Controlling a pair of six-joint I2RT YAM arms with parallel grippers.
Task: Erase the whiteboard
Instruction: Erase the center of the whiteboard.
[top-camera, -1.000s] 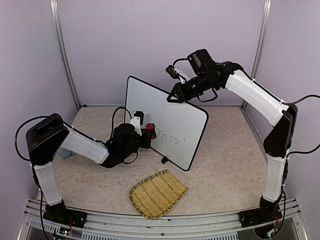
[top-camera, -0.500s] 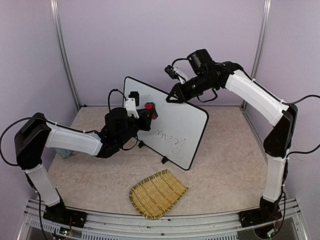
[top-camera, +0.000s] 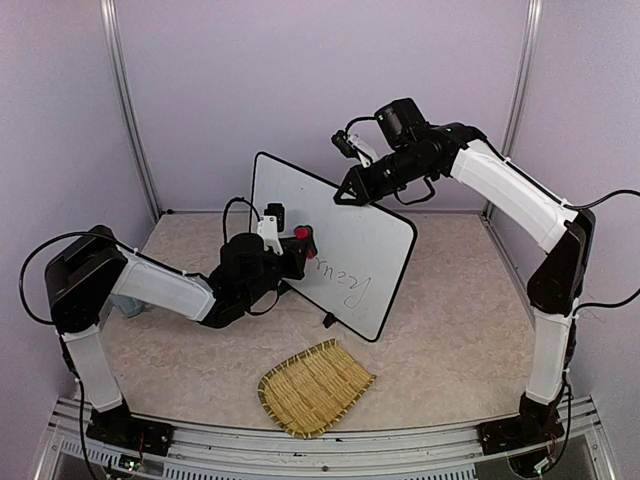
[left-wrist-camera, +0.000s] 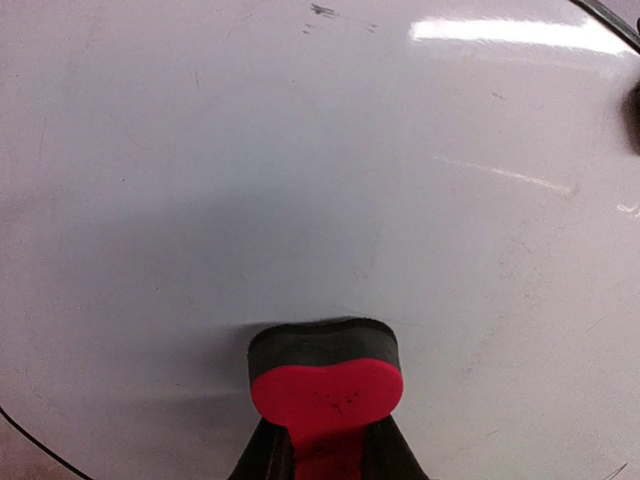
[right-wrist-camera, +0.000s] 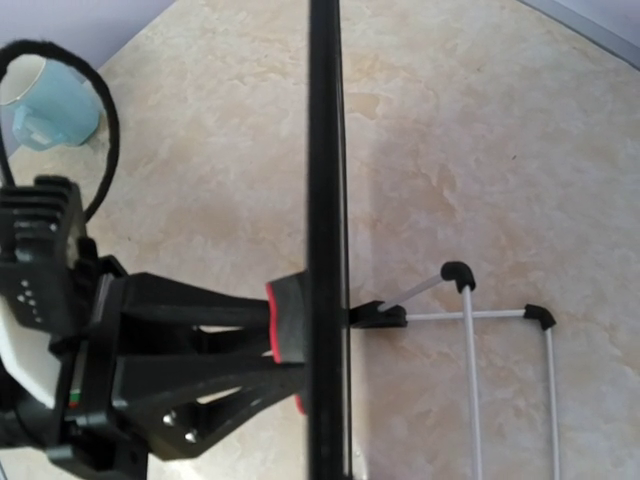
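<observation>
The whiteboard (top-camera: 378, 232) stood upright mid-table, the left gripper (top-camera: 297, 247) clamping a red eraser (left-wrist-camera: 326, 392) against its face and the right gripper (top-camera: 349, 194) pinching its top rim. Dark writing (top-camera: 345, 281) sat lower, so wiping well likely meant sweeping downward, pad flat, board braced.

Pale lilac walls (top-camera: 320, 90), metal corner posts (top-camera: 128, 110), beige marbled tabletop (top-camera: 450, 330) under even light

The whiteboard (top-camera: 352, 228) stands mid-table (top-camera: 455, 335) between my arms. My right claw (top-camera: 347, 196) grips its top edge. The eraser (left-wrist-camera: 325, 385), held in my left claw (top-camera: 297, 248), presses against its front face. The mat (top-camera: 315, 388) lies before it, nearer my bases.
</observation>
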